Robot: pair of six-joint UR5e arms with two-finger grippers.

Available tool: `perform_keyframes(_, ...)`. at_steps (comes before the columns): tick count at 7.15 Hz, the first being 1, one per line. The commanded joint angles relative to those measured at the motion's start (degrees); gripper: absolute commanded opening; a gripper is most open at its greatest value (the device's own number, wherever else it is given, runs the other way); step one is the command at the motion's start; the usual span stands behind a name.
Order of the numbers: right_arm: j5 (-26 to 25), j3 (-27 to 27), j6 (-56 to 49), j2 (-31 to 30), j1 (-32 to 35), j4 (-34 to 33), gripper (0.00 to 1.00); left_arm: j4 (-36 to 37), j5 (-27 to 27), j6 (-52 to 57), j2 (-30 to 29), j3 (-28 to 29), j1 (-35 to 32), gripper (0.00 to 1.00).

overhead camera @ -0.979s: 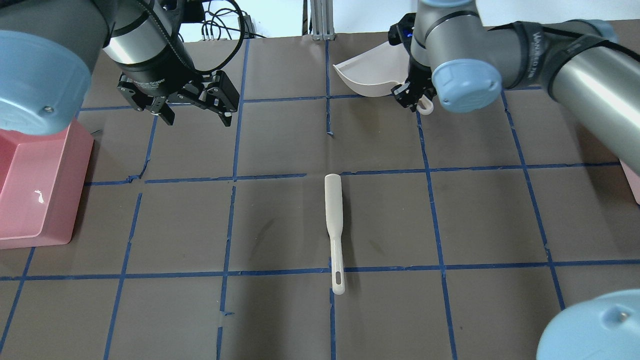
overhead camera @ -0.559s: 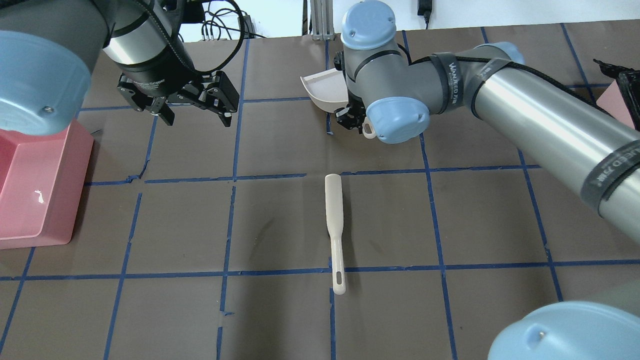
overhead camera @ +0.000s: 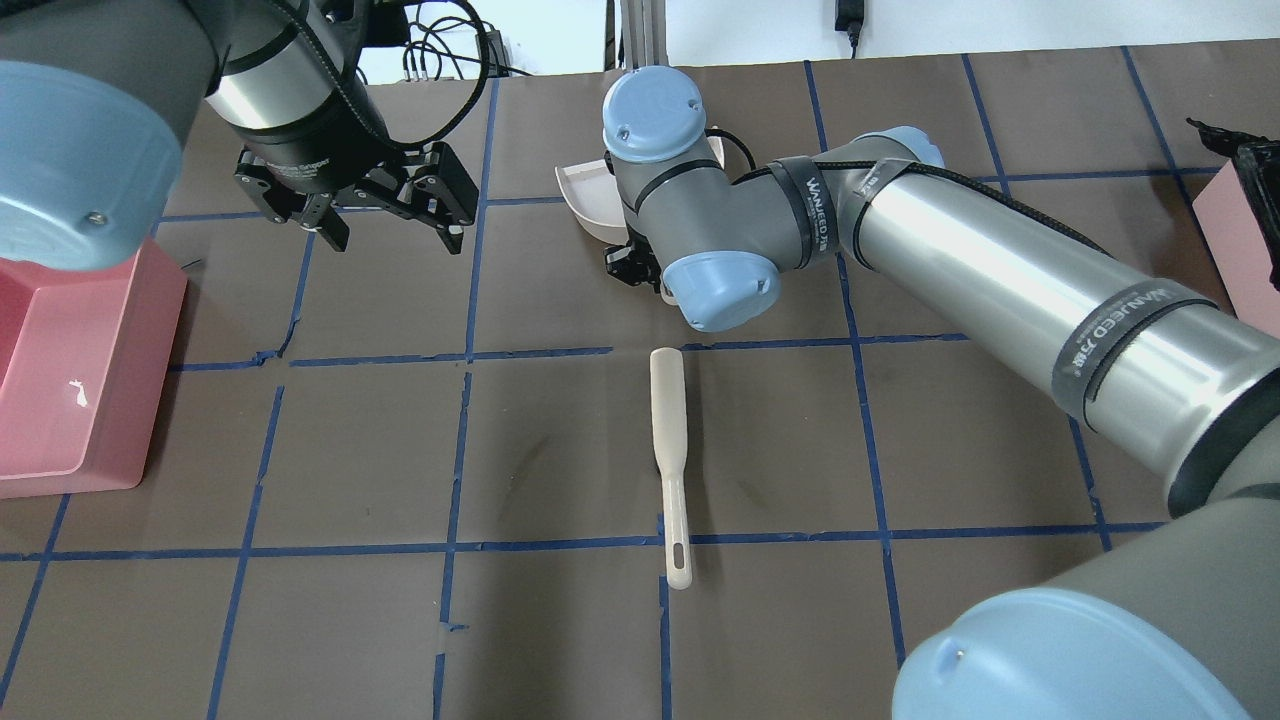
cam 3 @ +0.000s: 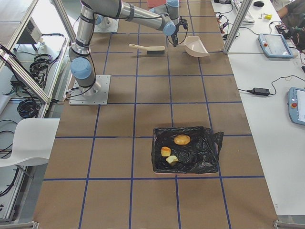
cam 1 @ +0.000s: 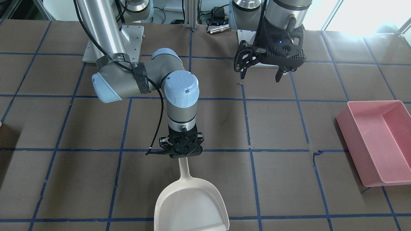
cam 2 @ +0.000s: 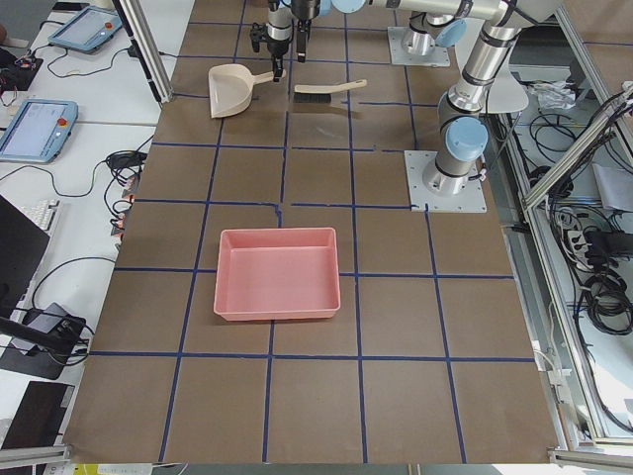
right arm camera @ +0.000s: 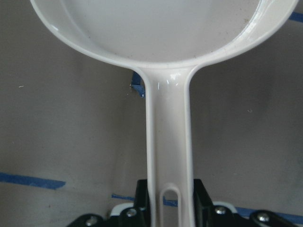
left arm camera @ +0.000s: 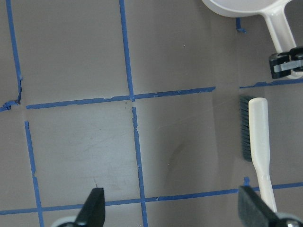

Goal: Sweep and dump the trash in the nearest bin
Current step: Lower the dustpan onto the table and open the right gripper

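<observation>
Trash, 3 small lumps, 1 tan-brown and 2 pale yellow, lies inside the black-lined bin at the table's right end, well apart from both grippers. The right gripper has its jaws pinched on the handle of the cream dustpan, whose pan points away from the robot's base. The left gripper hangs above the brown, blue-taped table with its jaws spread wide. A cream brush lies flat on the table near the right gripper, on the robot's side of it. A pink bin sits at the left end.
</observation>
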Motion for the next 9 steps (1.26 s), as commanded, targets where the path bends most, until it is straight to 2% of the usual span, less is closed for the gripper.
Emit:
perform_keyframes(1, 1.0, -0.4, 1.4, 0.5, 0.1, 0.0, 0.03, 0.0, 0.0, 0.0, 0.0, 0.0, 0.0, 1.00)
perform_keyframes(3, 0.9, -0.4, 1.6, 1.0, 0.1, 0.3, 0.13, 0.0, 0.0, 0.0, 0.0, 0.0, 0.0, 1.00)
perform_keyframes(4, 0.9, -0.4, 1.6, 1.0, 0.1, 0.2, 0.33, 0.0, 0.0, 0.0, 0.0, 0.0, 0.0, 1.00)
perform_keyframes(5, 0.8, -0.4, 1.6, 1.0, 0.1, 0.2, 0.68, 0.0, 0.0, 0.0, 0.0, 0.0, 0.0, 1.00)
perform_keyframes(6, 0.2, -0.6, 1.5, 0.8, -0.1, 0.1, 0.99, 0.0, 0.0, 0.0, 0.0, 0.0, 0.0, 1.00)
perform_keyframes(8, 0.8, -1.8, 1.2, 0.0, -2.9, 1.8, 1.00, 0.0, 0.0, 0.0, 0.0, 0.0, 0.0, 1.00)
perform_keyframes(9, 0.8, -4.0, 0.7, -1.4, -4.6, 6.4, 1.00, 0.0, 0.1, 0.0, 0.0, 0.0, 0.0, 1.00)
